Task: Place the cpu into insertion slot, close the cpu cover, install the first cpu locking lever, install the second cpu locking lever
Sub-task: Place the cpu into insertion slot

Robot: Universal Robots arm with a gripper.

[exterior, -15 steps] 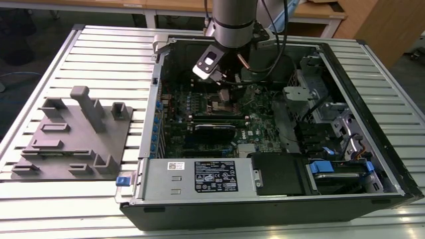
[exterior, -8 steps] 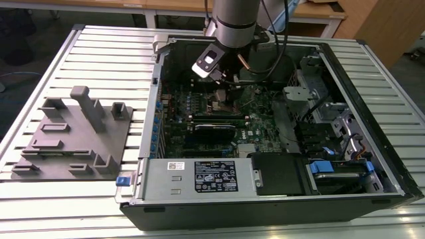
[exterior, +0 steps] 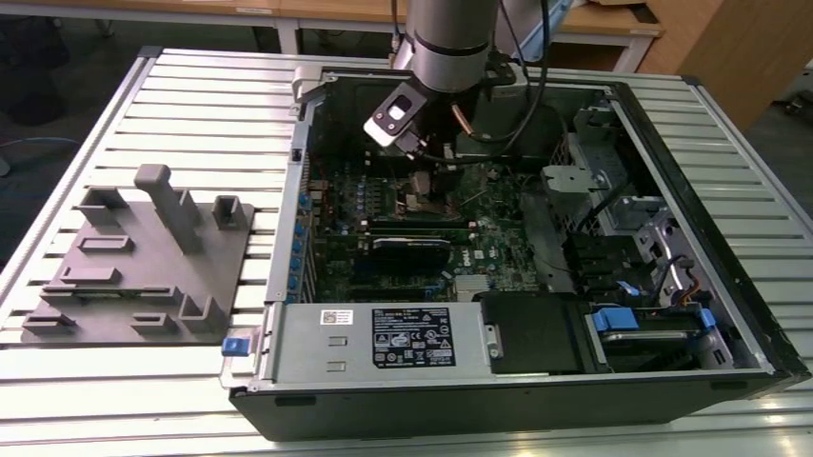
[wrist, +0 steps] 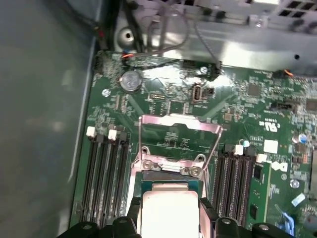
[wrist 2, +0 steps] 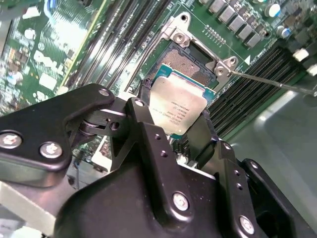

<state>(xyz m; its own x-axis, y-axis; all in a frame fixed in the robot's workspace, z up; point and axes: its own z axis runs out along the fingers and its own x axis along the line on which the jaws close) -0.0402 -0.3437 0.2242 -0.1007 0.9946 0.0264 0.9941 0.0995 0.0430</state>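
Slatted metal table (exterior: 190,95) carries an open computer case (exterior: 508,409), lying on its side. Landmark for all positions: the insertion slot (wrist 2: 185,62).

- Grey fixture tray (exterior: 140,276): well apart from the slot, outside the case, on the exterior view's left.
- Green motherboard (wrist: 247,99): surrounds the slot. Its edges run out of frame in both wrist views.
- Arm (exterior: 451,38): comes down into the case over the slot. In the exterior view its wrist hides much of that area, and the slot is hard to make out there.
- Memory slots (wrist: 104,173): long dark rows on both sides of the slot.
- Gripper (wrist 2: 176,116): black fingers (wrist 2: 205,126) clamped on opposite edges of the cpu (wrist 2: 181,106). The gripper body hides the board nearest the camera.
- Cpu cover (wrist: 181,121): silvery frame, swung open on the far side of the slot, with green board seen through its window.
- Slot: the far part of the tan contact field is bare, and the near part is hidden under the chip.
- Cpu (wrist: 168,213): over the near part of the slot, metal top up, its near edge cut off in the first wrist view. Cannot tell whether it touches the contacts or hangs just above them.
- Thin wire lever (wrist 2: 270,82): runs out from one corner of the slot, unlatched. Its far end is blurred.
- Coin battery (wrist: 131,82): beyond the open cover, away from the slot.
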